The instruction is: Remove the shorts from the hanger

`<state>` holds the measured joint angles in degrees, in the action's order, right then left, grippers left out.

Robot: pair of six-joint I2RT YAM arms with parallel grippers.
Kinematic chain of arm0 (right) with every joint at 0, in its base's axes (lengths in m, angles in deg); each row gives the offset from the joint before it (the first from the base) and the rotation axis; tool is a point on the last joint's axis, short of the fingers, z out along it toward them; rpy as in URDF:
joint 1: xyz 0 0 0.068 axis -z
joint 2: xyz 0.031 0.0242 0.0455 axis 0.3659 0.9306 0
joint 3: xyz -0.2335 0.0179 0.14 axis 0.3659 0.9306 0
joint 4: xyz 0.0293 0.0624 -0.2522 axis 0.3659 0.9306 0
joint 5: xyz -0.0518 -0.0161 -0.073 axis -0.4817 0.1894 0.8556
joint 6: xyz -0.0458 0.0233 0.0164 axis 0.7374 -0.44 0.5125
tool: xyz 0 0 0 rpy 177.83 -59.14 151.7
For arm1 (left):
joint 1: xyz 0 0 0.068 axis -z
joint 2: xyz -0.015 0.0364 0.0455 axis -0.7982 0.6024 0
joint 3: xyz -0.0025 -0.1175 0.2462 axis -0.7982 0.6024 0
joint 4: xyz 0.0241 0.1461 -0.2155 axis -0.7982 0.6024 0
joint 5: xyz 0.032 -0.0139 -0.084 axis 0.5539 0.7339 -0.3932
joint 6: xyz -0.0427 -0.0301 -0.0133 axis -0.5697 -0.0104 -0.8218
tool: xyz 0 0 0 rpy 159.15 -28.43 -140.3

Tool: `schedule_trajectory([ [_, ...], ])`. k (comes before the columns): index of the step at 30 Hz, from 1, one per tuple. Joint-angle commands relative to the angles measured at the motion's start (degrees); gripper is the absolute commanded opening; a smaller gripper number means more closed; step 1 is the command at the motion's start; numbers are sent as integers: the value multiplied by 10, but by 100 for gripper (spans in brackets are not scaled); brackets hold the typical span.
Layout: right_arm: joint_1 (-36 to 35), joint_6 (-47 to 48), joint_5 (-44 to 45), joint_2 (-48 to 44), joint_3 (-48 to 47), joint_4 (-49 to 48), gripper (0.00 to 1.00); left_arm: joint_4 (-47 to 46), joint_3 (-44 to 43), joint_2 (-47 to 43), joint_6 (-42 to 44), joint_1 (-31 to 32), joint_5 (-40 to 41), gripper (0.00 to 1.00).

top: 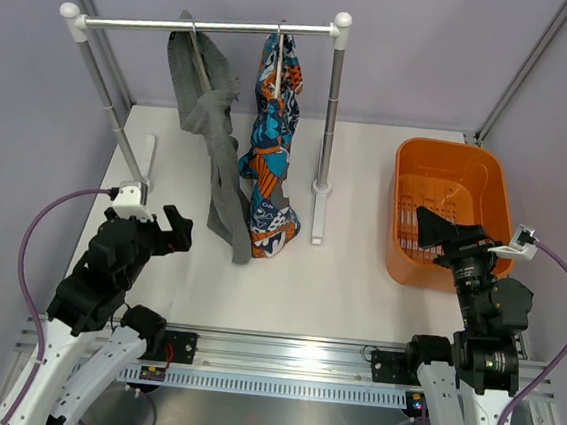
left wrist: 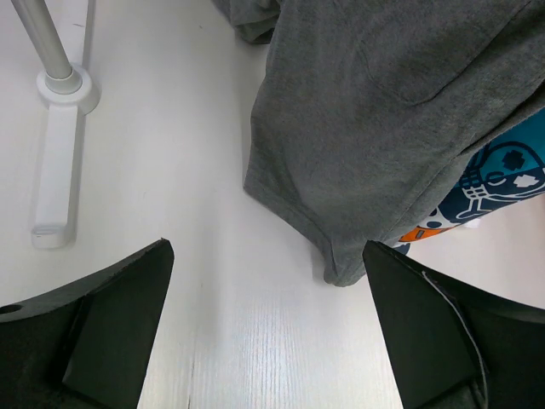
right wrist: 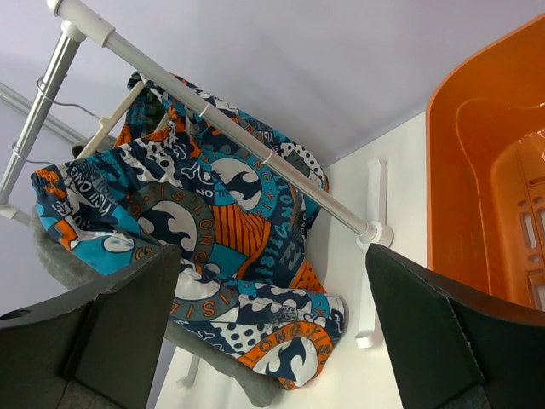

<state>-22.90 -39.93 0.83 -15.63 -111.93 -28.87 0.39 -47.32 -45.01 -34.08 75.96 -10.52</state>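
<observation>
Hanging from the rail on the hanger, the shorts droop right beside a grey garment; left gripper sits near them, fingers spread wide, holding nothing; right gripper gapes empty too, over the orange basket

The floppy cloth board shorts, printed in teal, orange, white and black, hang on the thin cream-white triangular hanger. Their wide legs droop down in loose folds. The hanger's small wire hook sits over the horizontal metal rail.
</observation>
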Motion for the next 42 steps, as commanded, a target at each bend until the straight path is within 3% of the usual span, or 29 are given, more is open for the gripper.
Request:
schedule_trajectory([
  [1,3,5,-10,3,3,-11,99,-17,0,-2,-5,-1,8,99],
  [13,2,7,-4,9,-5,-4,99,-25,-6,4,6,-2,-12,99],
  [20,2,15,-7,17,-19,19,99,-61,-132,51,5,-2,-45,99],
  [35,2,2,-30,28,-40,30,100,-138,-562,450,-8,-1,53,97],
  [42,2,13,-36,50,-75,50,100,-161,-651,570,21,-2,97,91],
])
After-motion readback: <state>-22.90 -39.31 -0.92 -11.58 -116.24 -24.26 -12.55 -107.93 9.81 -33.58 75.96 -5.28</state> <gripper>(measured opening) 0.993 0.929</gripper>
